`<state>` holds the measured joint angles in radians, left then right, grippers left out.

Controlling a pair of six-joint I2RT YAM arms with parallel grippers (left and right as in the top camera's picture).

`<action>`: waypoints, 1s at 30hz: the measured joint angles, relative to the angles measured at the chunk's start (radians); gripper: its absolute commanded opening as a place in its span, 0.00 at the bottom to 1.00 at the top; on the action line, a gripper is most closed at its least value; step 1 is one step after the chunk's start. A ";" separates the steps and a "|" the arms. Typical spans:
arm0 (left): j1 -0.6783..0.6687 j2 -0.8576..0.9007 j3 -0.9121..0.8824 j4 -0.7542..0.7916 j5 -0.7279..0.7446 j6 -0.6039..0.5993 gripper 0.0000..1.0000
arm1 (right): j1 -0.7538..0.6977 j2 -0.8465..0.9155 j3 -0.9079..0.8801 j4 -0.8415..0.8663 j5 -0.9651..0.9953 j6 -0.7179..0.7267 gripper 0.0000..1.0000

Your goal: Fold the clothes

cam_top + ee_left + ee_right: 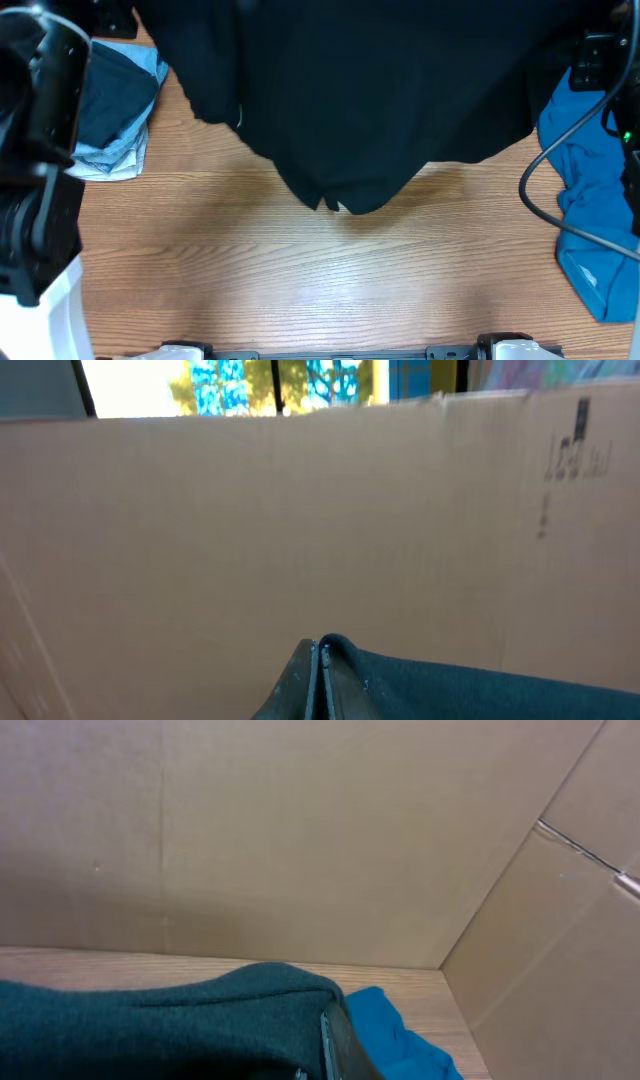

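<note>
Left end effector (317, 655) fully closed, pinching edge of dark garment (350, 100). Right end effector (330, 1042) fully closed, gripping same garment. Blue clothes (590, 200) at 3 o'clock.

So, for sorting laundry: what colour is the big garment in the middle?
Near black; overhead view shows the garment best.

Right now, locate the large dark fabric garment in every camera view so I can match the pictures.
Overhead: dark garment fills top centre.
Left wrist: bottom right edge.
Right wrist: bottom left.
Shared landmark: bright blue cloth, overhead right and right wrist bottom centre; absent from left wrist.
</note>
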<state>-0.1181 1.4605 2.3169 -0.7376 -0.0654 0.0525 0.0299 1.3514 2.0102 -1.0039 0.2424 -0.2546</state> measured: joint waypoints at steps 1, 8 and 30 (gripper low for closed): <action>0.000 0.012 0.000 0.000 -0.003 0.004 0.04 | -0.006 0.003 0.000 0.000 -0.016 -0.003 0.04; 0.000 0.055 0.000 -0.005 -0.023 0.008 0.04 | -0.022 0.046 0.002 -0.028 -0.084 -0.034 0.04; 0.000 -0.147 0.014 -0.309 0.011 -0.107 0.04 | -0.030 -0.035 0.114 -0.219 -0.317 -0.004 0.04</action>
<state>-0.1177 1.3132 2.3306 -1.0466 -0.0547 -0.0544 -0.0002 1.3159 2.1239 -1.2232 -0.0742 -0.2584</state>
